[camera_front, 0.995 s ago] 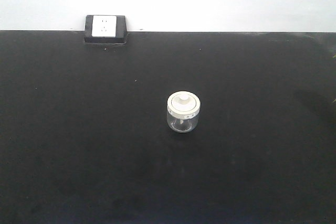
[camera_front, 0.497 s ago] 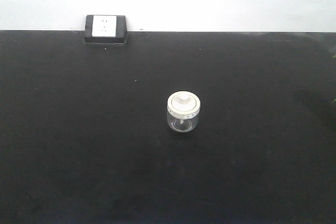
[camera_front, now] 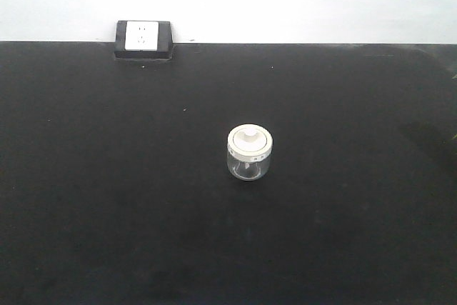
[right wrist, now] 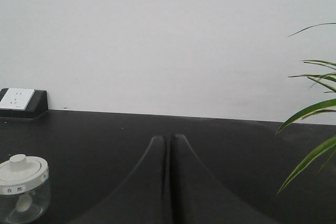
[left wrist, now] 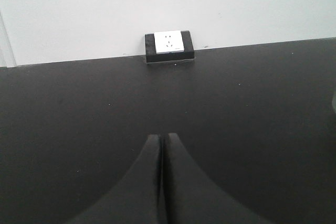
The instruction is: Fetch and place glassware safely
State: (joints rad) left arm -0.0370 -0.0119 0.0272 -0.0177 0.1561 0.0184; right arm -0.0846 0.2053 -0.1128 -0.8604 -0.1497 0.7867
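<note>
No visible change across the front views.
Jar (camera_front: 250,152) at the same spot mid-table, upright, lid on; nothing shifted, arrived or gone.

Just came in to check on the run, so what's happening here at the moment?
Nothing is being handled yet. The glass jar stands upright and alone on the black table, lid on. The left end effector is shut and empty, facing the wall socket. The right end effector is also shut and empty; the jar sits low on the left of its view, and plant leaves show on the right.
</note>
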